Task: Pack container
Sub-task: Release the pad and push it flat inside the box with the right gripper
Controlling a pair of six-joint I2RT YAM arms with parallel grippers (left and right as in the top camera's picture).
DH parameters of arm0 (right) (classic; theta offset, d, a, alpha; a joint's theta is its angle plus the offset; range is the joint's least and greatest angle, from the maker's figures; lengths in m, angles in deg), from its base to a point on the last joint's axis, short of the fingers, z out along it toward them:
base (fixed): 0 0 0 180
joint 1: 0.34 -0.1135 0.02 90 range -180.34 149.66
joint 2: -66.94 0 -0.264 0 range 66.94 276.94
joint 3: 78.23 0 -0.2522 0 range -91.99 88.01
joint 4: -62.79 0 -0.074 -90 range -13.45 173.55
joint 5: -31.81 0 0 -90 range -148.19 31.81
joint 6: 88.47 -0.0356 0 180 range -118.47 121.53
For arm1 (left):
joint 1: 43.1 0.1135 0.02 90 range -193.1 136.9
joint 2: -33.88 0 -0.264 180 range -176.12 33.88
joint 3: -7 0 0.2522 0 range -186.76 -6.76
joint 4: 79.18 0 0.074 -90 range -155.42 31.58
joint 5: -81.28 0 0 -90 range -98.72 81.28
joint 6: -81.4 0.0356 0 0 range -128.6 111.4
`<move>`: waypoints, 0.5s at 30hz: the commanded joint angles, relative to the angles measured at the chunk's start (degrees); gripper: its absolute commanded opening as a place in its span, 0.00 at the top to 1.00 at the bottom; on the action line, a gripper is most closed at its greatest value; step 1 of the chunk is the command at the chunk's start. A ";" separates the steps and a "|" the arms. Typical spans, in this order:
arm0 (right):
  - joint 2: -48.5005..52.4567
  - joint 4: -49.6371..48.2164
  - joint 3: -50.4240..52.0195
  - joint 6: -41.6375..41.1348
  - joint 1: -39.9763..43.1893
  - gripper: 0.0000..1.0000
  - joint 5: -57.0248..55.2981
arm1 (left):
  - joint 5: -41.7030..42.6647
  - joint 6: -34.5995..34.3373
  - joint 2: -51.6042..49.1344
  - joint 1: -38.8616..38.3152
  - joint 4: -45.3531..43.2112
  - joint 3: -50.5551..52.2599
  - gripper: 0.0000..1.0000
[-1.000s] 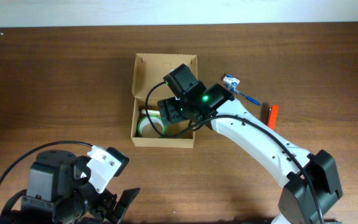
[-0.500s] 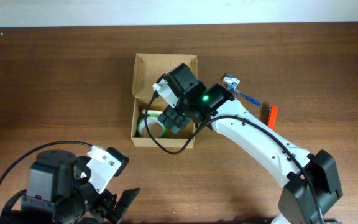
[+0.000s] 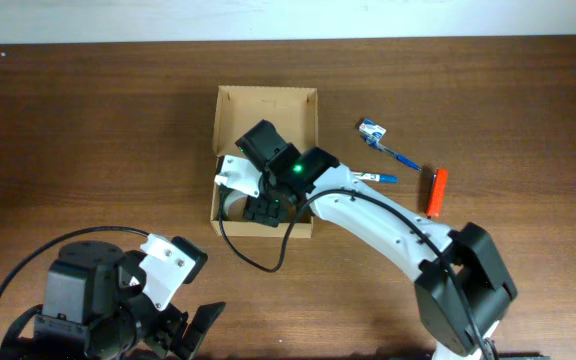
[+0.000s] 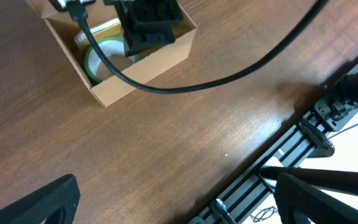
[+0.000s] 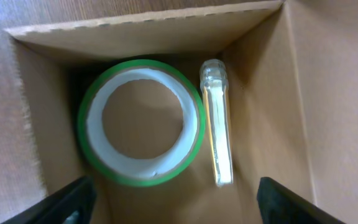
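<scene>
Fingers (image 5: 67, 202) of the right gripper (image 5: 174, 186) stand wide apart and hold nothing. They hang over the open container (image 5: 135, 34) and point down into it. Beneath them a green-edged tape roll (image 5: 93, 134) lies flat on the container's floor. A clear plastic tube (image 5: 217, 130) lies just beside the roll, along the right-hand wall in the wrist view. From overhead the container sits near the middle of the wooden table (image 3: 88, 120), its flap lid (image 3: 268, 100) folded back on the far side, and the right gripper covers much of the inside. To the right, apart from the container, lie a blue pen (image 3: 378, 178), a blue-and-white item (image 3: 372, 128) and an orange stick-shaped item (image 3: 437, 190). The left gripper (image 4: 179, 199) hovers at the near edge, well apart from the container, its fingers spread wide and empty.
</scene>
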 commanded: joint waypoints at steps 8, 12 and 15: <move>5.09 -6.54 -0.96 2.05 0.17 0.34 -3.15 | 1.03 -0.57 0.04 -0.02 0.02 -0.63 0.00; 6.12 -8.72 -0.96 2.05 0.17 0.41 -5.27 | 1.03 -0.57 0.04 -0.02 0.00 -0.63 0.00; 6.86 -10.21 -0.96 2.05 0.24 0.48 -5.53 | 1.03 -0.57 0.04 -0.02 0.00 -0.63 0.00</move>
